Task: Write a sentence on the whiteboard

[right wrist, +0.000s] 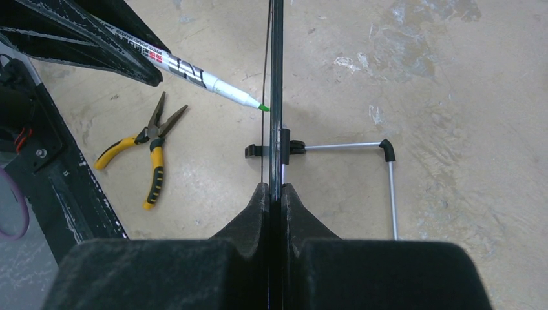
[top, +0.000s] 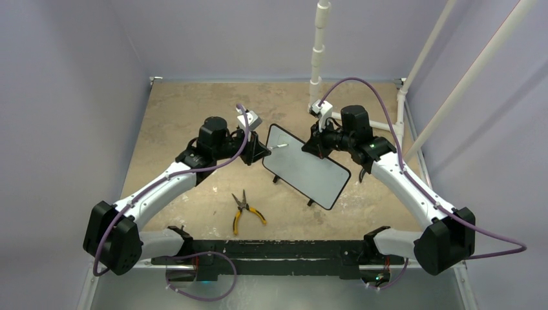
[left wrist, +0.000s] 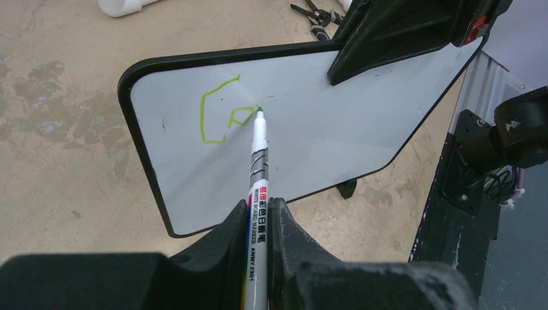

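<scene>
Left hand (left wrist: 258,208) was clamped on a marker (left wrist: 260,148), tip touching the whiteboard (left wrist: 336,123).
The whiteboard was stood on the desk (left wrist: 58,148), its edge pinched in the right hand (right wrist: 276,192); green marks (left wrist: 216,110) were seen by the tip.

Whiteboard (top: 309,169) stood at frame centre on the table (top: 187,110), slanting upper left to lower right. Left gripper (top: 263,152) at its left end, marker (top: 279,146) tip touching the board face. Right gripper (top: 318,143) clamped its upper edge. Pliers (top: 244,210) lay lower left of it, apart.

Lavender walls (top: 64,64), mottled tan tabletop (top: 187,110), white pipes (top: 319,45)
</scene>
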`<control>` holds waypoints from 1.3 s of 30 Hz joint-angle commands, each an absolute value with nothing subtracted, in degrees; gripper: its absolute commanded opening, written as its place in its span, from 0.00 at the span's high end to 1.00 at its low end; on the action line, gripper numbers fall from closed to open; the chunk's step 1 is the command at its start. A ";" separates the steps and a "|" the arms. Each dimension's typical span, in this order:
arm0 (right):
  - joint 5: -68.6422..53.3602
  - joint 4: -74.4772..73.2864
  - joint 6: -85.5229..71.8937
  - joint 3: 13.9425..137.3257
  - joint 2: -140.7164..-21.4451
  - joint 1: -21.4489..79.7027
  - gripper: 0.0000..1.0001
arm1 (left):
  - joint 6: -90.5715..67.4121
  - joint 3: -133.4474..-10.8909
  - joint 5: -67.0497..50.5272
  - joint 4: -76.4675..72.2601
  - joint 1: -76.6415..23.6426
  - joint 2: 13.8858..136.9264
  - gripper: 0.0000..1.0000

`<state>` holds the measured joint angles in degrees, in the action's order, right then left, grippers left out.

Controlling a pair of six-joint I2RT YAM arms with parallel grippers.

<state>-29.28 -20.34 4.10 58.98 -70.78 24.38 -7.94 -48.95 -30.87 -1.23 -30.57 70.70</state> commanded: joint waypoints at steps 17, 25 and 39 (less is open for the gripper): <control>-29.36 -20.09 4.40 59.41 -71.28 25.21 1.00 | -7.84 -50.39 -26.86 -2.44 -33.19 71.81 1.00; -29.27 -20.12 4.39 59.33 -71.45 25.30 1.00 | -9.13 -49.96 -27.39 -4.38 -33.20 70.85 1.00; -29.18 -20.08 4.31 59.24 -71.63 25.40 1.00 | -10.33 -49.52 -27.85 -6.33 -33.17 69.75 1.00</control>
